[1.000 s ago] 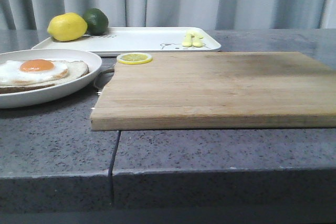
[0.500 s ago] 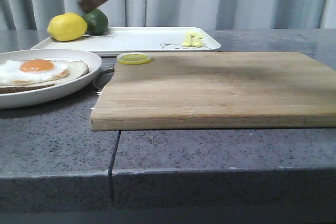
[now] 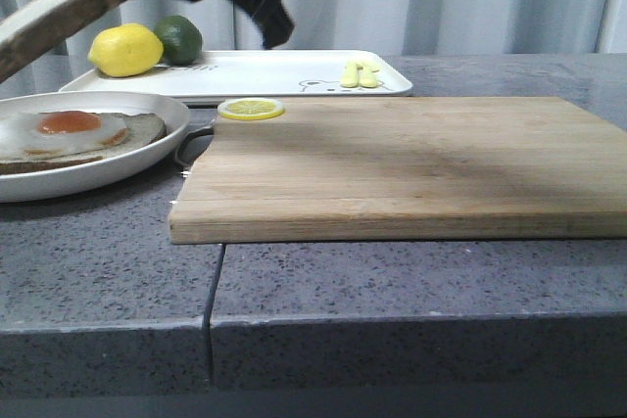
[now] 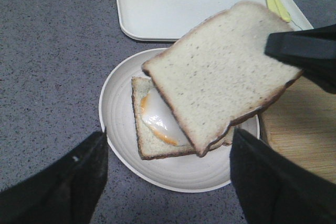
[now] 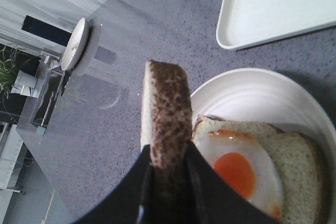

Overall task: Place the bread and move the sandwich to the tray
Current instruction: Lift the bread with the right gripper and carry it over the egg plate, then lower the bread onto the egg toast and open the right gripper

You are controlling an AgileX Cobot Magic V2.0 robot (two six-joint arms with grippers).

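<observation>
The right claw (image 5: 167, 174) grips the bread (image 4: 220, 72) by its crust, tilted above the sandwich (image 5: 247, 174). The left claw (image 4: 168, 182) is open, empty, over the same plate (image 4: 118, 114).

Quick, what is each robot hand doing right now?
Left gripper: open, holding nothing.
Right gripper: shut on the thick brown-crusted white bread slice, above the round white plate.

right gripper (image 5: 167, 169): glossy black, two narrow flat fingers tapering upward from a wider black base | left gripper (image 4: 168, 174): matte black, two broad blunt fingers (image 4: 63, 182), small pale speck on one | front view: black angular linkage, thin dark cable
</observation>
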